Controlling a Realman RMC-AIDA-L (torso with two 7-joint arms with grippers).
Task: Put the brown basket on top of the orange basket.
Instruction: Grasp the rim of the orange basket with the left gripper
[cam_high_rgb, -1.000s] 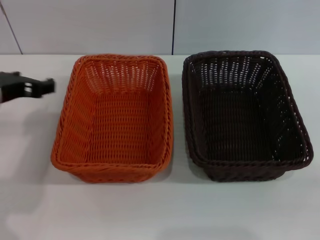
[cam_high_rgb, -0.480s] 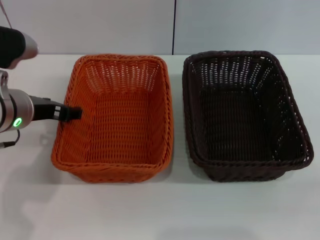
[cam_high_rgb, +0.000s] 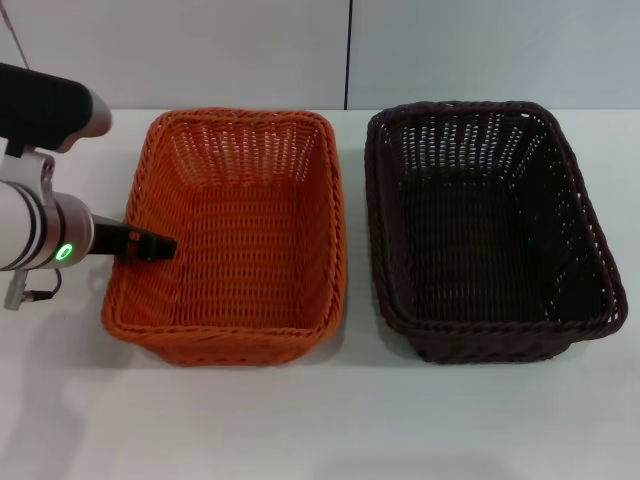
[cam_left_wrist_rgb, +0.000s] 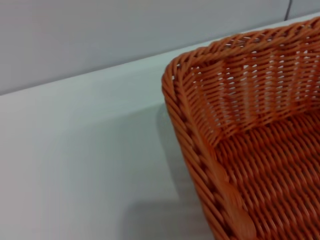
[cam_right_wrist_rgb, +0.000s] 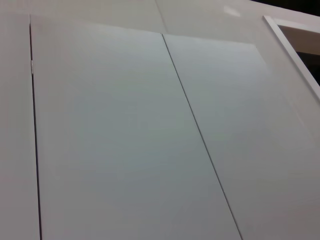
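Standing side by side on a white table (cam_high_rgb: 320, 430), the orange basket (cam_high_rgb: 232, 235) sits toward the robot's left and the brown basket (cam_high_rgb: 490, 225) toward its right in the head view, close together but apart, both upright and open at the top. Behind the table rises a pale grey wall (cam_high_rgb: 250, 50) split by a thin dark vertical seam. The left gripper (cam_high_rgb: 150, 245) reaches in from the left edge at the orange basket's left rim, its dark tip over the braided edge; whether its fingers are open or closed cannot be told. A green light glows on the silver wrist behind it. Moving to the left wrist view, a rounded corner of the orange basket (cam_left_wrist_rgb: 250, 125) fills one side, showing its braided rim and open-weave wall, with the bare white table (cam_left_wrist_rgb: 75, 165) beside it and the grey wall (cam_left_wrist_rgb: 100, 35) beyond. The right wrist view shows pale wall panels (cam_right_wrist_rgb: 125, 140) with dark seams and a white-framed dark opening at the right edge; the right gripper is not seen anywhere.
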